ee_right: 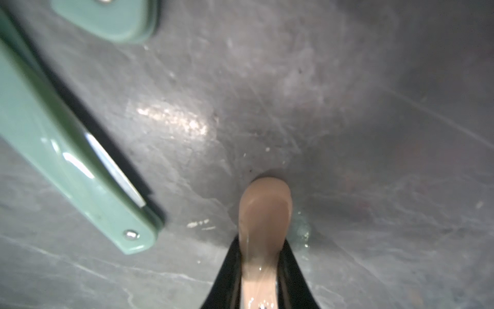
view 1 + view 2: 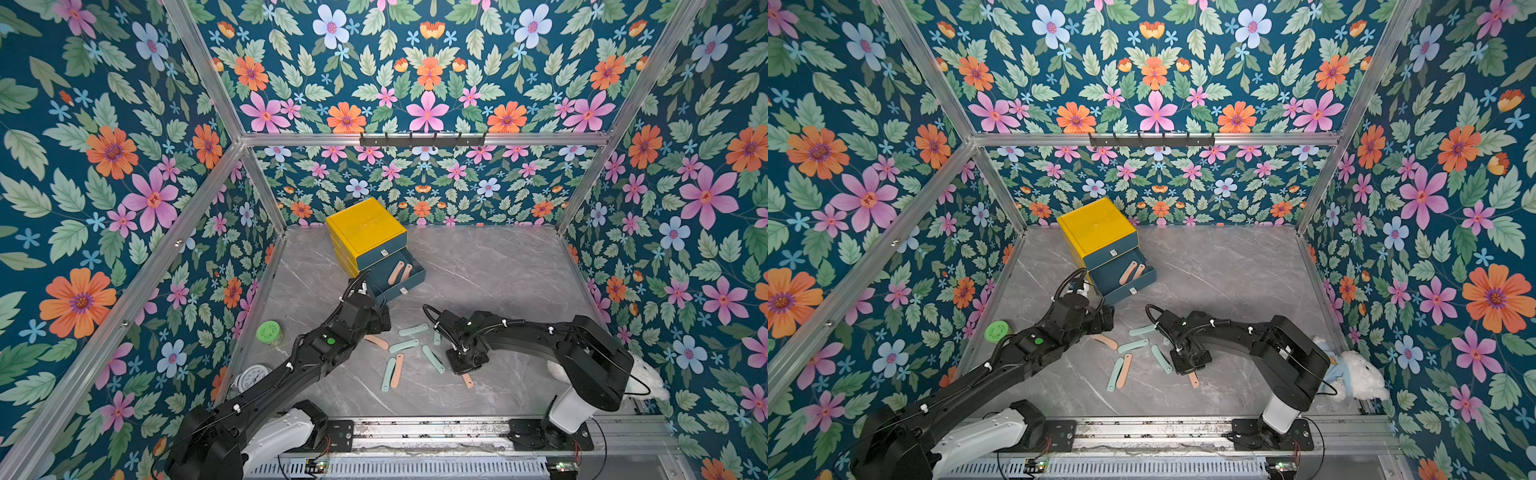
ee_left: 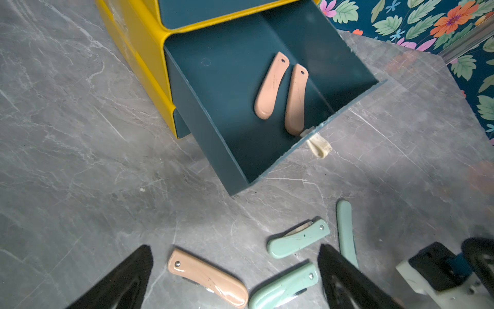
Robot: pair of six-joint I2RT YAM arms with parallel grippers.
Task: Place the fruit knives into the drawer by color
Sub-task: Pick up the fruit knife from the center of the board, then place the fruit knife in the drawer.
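Colours over the grey marbled table (image 2: 498, 270)
A yellow cabinet (image 2: 365, 226) with teal drawers (image 2: 370, 257) is shown; pink knives (image 2: 397, 272), mint knives (image 2: 404, 345); flower-patterned walls (image 2: 428, 62).

- This is looking like a robotics lab test cell: an aluminium frame (image 2: 204, 70) is holding floral panels (image 2: 428, 66) on three sides.
- A left arm (image 2: 299, 365) and a right arm (image 2: 536, 332) are sitting on a metal rail (image 2: 436, 430), with a bare circuit board (image 2: 318, 464) showing below.
- Props are lying round the marble-look tabletop (image 2: 498, 266): a clock (image 2: 251, 376), a green jar (image 2: 269, 332), a plush toy (image 2: 1358, 376).
- A hook rack (image 2: 422, 140) is hanging on the back bar.
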